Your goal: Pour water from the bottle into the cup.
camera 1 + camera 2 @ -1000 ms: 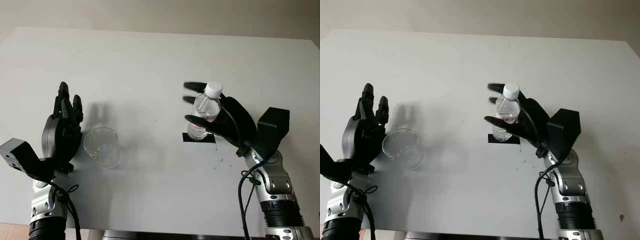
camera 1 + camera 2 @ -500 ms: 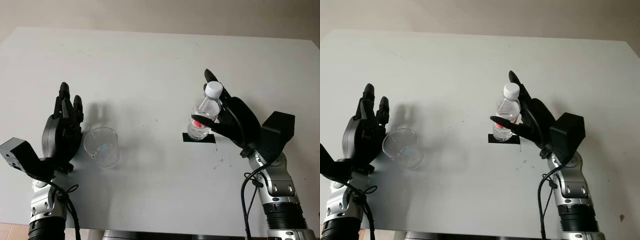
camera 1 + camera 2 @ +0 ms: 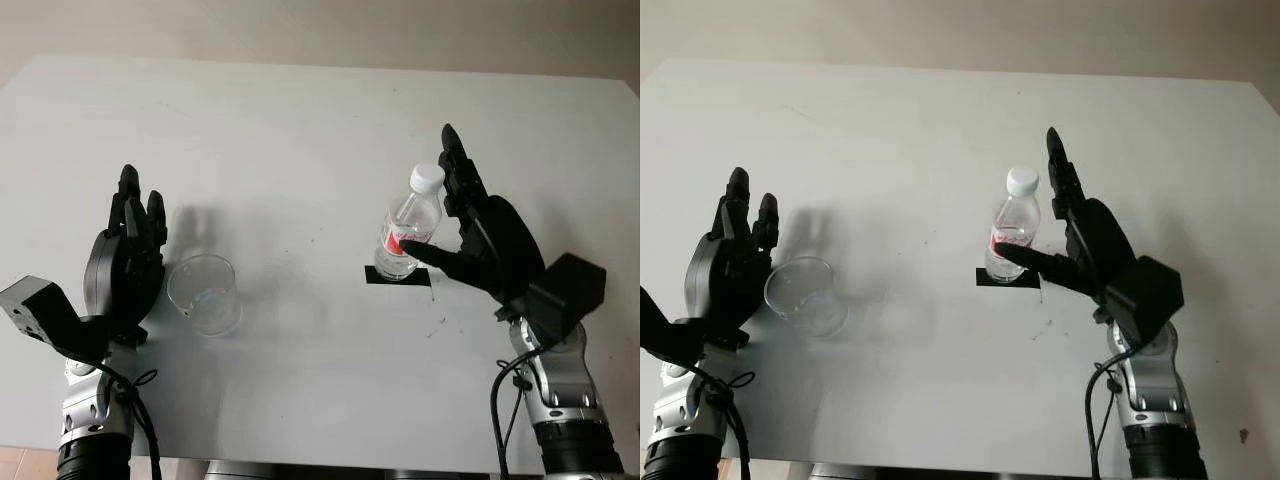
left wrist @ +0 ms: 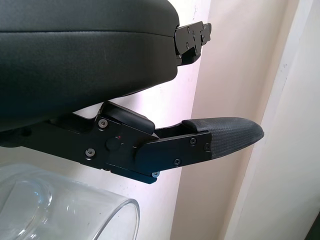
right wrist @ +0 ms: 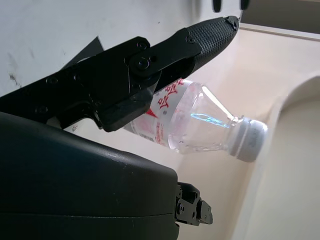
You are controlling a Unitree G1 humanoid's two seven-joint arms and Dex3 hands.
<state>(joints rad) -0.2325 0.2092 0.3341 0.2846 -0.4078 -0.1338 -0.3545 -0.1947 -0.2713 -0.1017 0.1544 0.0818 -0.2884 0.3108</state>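
A clear water bottle [image 3: 408, 235] with a white cap and red label stands upright on a black tape mark [image 3: 398, 276] right of the table's middle. My right hand [image 3: 445, 205] is open just to its right, fingers pointing up and away from the bottle and the thumb reaching across its lower part. The right wrist view shows the bottle [image 5: 200, 120] behind that thumb [image 5: 200, 40]. An empty clear cup [image 3: 204, 293] stands at the left. My left hand [image 3: 135, 228] is open right beside the cup's left side, holding nothing. The cup's rim [image 4: 60, 210] appears in the left wrist view.
The white table [image 3: 300, 130] stretches wide behind both objects. Its front edge [image 3: 320, 462] runs close below the arms. A cable [image 3: 492, 390] hangs along the right forearm.
My right hand's fingers have come off the bottle and swung up, and the hand has drawn back to the right. The bottle stays upright on the tape. The left hand and cup have not moved.
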